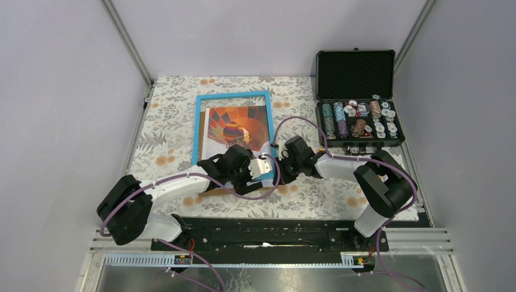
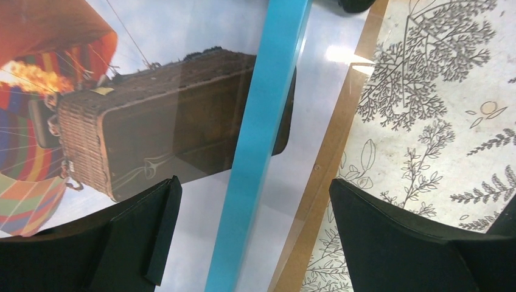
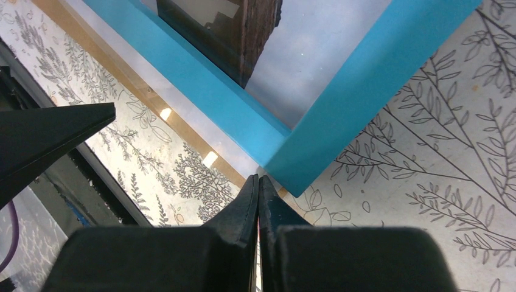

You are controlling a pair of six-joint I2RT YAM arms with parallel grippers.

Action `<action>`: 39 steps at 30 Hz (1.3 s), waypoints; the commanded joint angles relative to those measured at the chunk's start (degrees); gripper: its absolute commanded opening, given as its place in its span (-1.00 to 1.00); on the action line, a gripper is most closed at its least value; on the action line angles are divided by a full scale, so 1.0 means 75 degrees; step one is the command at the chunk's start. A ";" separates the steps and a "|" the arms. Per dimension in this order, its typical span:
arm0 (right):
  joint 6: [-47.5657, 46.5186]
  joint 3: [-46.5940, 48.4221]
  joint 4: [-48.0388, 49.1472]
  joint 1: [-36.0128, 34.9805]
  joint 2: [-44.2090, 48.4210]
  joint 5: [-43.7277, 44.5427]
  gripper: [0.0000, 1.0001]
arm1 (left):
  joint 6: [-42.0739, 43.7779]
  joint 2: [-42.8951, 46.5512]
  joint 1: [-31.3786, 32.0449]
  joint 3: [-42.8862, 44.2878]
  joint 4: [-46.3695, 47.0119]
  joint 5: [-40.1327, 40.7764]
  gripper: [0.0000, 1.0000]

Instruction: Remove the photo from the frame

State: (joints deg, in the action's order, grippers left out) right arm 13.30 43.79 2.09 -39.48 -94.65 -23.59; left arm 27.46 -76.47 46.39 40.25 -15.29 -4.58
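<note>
Beneath left end effector [image 2: 252,188], photo [image 2: 152,131], frame [image 2: 263,121]

You've got the frame [image 1: 198,121] lying flat on the tabletop [image 1: 316,194], left of centre, toward the back. The photo [image 1: 234,125] sits under it, offset toward you, so it pokes out past the frame's near rail. Back right is the case [image 1: 356,73], with its lid standing up behind and chips [image 1: 359,118] in the lower half. Your left tool [image 2: 252,237] straddles that near rail, one finger over the photo, the other over the tabletop. The right tool [image 3: 258,182] sits just beside the frame's near right corner.
</note>
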 commanded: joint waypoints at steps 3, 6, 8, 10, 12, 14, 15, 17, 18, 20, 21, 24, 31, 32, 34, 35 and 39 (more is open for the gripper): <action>-0.0285 0.0079 -0.0642 -0.0036 0.0110 0.0857 -1.00 | 0.0075 -0.0376 -0.0138 0.0224 0.0326 -0.0091 0.97; -0.0269 0.0037 -0.0656 -0.0035 0.0175 0.0855 -1.00 | 0.0180 -0.0415 -0.0142 0.0132 0.0398 -0.0075 0.97; -0.0262 0.0012 -0.0654 -0.0024 0.0155 0.0924 -1.00 | 0.0264 -0.0459 -0.0139 0.0059 0.0457 -0.0011 0.97; -0.0233 0.0015 -0.0684 -0.0022 0.0129 0.0947 -1.00 | 0.0307 -0.0538 -0.0139 0.0037 0.0475 0.0086 0.97; -0.0227 0.0009 -0.0710 -0.0015 0.0138 0.0827 -1.00 | 0.0334 -0.0609 -0.0139 0.0026 0.0518 0.0221 0.97; -0.0217 -0.0006 -0.0723 -0.0010 0.0154 0.0620 -1.00 | 0.0363 -0.0679 -0.0139 0.0001 0.0569 0.0340 0.97; -0.0196 -0.0008 -0.0709 -0.0012 0.0162 0.0529 -1.00 | 0.0396 -0.0703 -0.0139 0.0004 0.0573 0.0363 0.97; -0.0176 -0.0026 -0.0712 0.0000 0.0163 0.0359 -1.00 | 0.0474 -0.0742 -0.0139 -0.0011 0.0562 0.0373 0.97; -0.0148 -0.0026 -0.0696 0.0014 0.0154 0.0252 -1.00 | 0.0540 -0.0724 -0.0147 -0.0037 0.0568 0.0361 0.97; -0.0117 -0.0012 -0.0672 0.0060 0.0065 0.0025 -1.00 | 0.0663 -0.0659 -0.0139 -0.0102 0.0548 0.0280 0.97; -0.0094 0.0003 -0.0676 0.0089 -0.0001 -0.0027 -1.00 | 0.0742 -0.0618 -0.0139 -0.0138 0.0546 0.0238 0.97; -0.0035 0.0054 -0.0677 0.0222 -0.0136 -0.0163 -1.00 | 0.0969 -0.0580 -0.0139 -0.0239 0.0437 0.0146 0.97; -0.0004 0.0099 -0.0665 0.0268 -0.0230 -0.0174 -1.00 | 0.1096 -0.0365 -0.0186 -0.0301 0.0233 -0.0169 0.97; 0.0005 0.0127 -0.0690 0.0272 -0.0254 -0.0168 -1.00 | 0.1135 -0.0328 -0.0186 -0.0304 0.0169 -0.0285 0.97; 0.0011 0.0172 -0.0739 0.0272 -0.0314 -0.0165 -1.00 | 0.1131 -0.0294 -0.0186 -0.0276 0.0038 -0.0443 0.97; 0.0014 0.0183 -0.0748 0.0269 -0.0325 -0.0157 -1.00 | 0.1131 -0.0291 -0.0186 -0.0267 -0.0010 -0.0465 0.97; 0.0034 0.0215 -0.0747 0.0267 -0.0375 -0.0155 -1.00 | 0.1119 -0.0307 -0.0203 -0.0346 0.0061 -0.0368 0.97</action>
State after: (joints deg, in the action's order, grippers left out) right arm 13.80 44.91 -0.40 -37.63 -95.53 -25.91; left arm 34.92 -79.77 45.21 38.83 -13.58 -5.69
